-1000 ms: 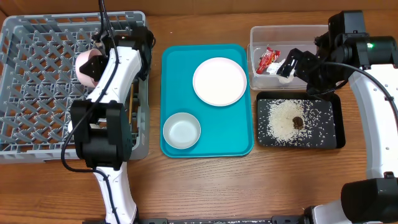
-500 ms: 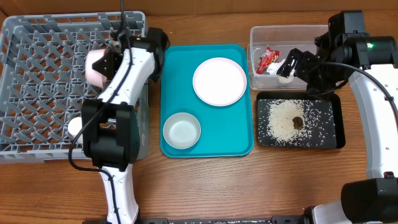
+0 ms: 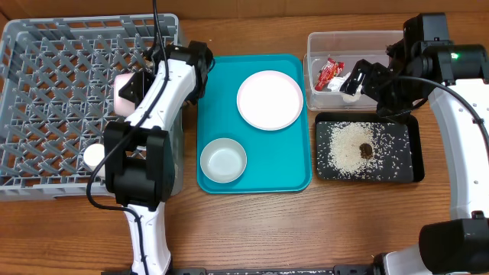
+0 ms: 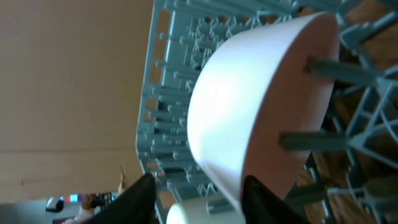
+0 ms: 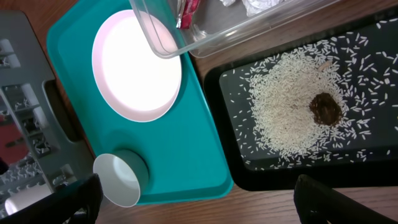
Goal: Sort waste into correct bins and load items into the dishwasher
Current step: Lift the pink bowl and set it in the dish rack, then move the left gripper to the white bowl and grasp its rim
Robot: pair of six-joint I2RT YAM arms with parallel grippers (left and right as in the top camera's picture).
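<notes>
The pinkish-white bowl (image 3: pixel 122 92) lies on its side among the pegs of the grey dishwasher rack (image 3: pixel 46 92), near its right edge. My left gripper (image 3: pixel 134 84) is open, its fingers spread either side of the bowl's (image 4: pixel 249 106) lower rim. A small white cup (image 3: pixel 94 156) also sits in the rack. The white plate (image 3: pixel 270 100) and steel-grey bowl (image 3: pixel 223 160) rest on the teal tray (image 3: pixel 260 182). My right gripper (image 3: pixel 356 79) hangs open and empty over the clear tub (image 3: pixel 321 42), which holds the wrapper (image 3: pixel 330 72) and napkin (image 5: pixel 261 5). Rice (image 3: pixel 348 153) and a brown morsel (image 3: pixel 366 150) lie on the black tray (image 3: pixel 416 174).
The teal tray stands between the rack and the two bins. Bare wooden table (image 3: pixel 306 229) runs along the front. The right wrist view looks down on the plate (image 5: pixel 137 65), the grey bowl (image 5: pixel 118 180) and the black tray (image 5: pixel 230 180).
My left arm has carried the pinkish bowl rightward along the rack, and its jaws have gone from shut to open, leaving the bowl on the pegs. The right arm has not moved.
</notes>
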